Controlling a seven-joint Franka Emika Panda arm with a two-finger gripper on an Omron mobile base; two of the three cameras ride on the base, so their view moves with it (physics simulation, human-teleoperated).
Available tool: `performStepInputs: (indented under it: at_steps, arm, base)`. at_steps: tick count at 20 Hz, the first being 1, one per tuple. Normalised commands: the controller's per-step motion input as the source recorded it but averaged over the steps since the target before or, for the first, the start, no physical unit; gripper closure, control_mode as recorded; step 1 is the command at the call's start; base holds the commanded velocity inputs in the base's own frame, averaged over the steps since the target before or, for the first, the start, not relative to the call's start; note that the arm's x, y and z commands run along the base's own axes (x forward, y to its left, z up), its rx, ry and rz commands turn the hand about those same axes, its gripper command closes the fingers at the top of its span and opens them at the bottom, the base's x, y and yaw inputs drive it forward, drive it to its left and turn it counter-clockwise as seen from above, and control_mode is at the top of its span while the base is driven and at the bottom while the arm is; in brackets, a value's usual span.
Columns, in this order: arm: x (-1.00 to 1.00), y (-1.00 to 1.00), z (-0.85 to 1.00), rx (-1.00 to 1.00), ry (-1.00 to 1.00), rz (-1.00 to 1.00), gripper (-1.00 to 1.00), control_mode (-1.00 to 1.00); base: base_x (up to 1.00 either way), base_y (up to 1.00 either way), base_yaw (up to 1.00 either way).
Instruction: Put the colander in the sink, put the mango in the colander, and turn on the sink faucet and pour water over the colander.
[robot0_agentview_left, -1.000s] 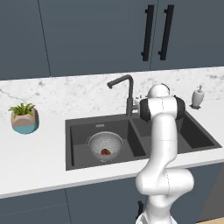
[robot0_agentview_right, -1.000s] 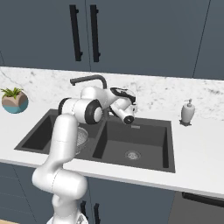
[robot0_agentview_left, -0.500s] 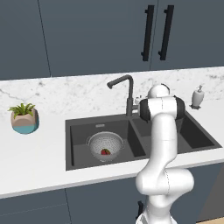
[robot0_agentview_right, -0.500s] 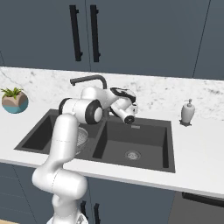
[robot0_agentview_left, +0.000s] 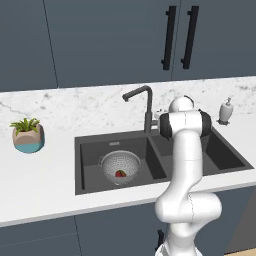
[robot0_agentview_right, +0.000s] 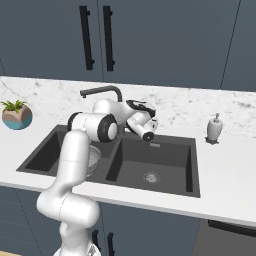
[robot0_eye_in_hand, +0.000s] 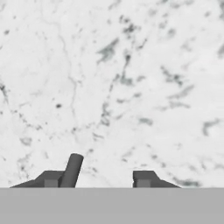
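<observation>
Step in hand: turning on the tall dark grey sink faucet. The silver-grey perforated metal colander sits in the left basin of the dark grey double-basin sink, near its centre, with the small reddish mango inside. The hand is at the faucet base by the sink's rear edge; its fingers stand partly apart, one touching a thin dark lever. Whether it is clamped cannot be told. Judged next: swing the lever, then aim the spout over the colander
</observation>
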Motion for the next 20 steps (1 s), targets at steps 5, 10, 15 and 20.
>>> performStepInputs:
  at_steps: [5, 10, 15, 20]
  arm:
    - [0.33, -0.30, -0.17, 0.00, 0.00, -0.11, 1.00, -1.00]
    - [0.34, -0.64, -0.18, 0.00, 0.00, -0.16, 1.00, -1.00]
    - [0.32, -0.80, -0.17, 0.00, 0.00, -0.15, 1.00, -1.00]
    - [0.29, -0.90, -0.19, 0.00, 0.01, -0.13, 1.00, -1.00]
  base:
    - [0.00, 0.00, 0.00]
    - [0.00, 0.00, 0.00]
    - [0.00, 0.00, 0.00]
    - [0.00, 0.00, 0.00]
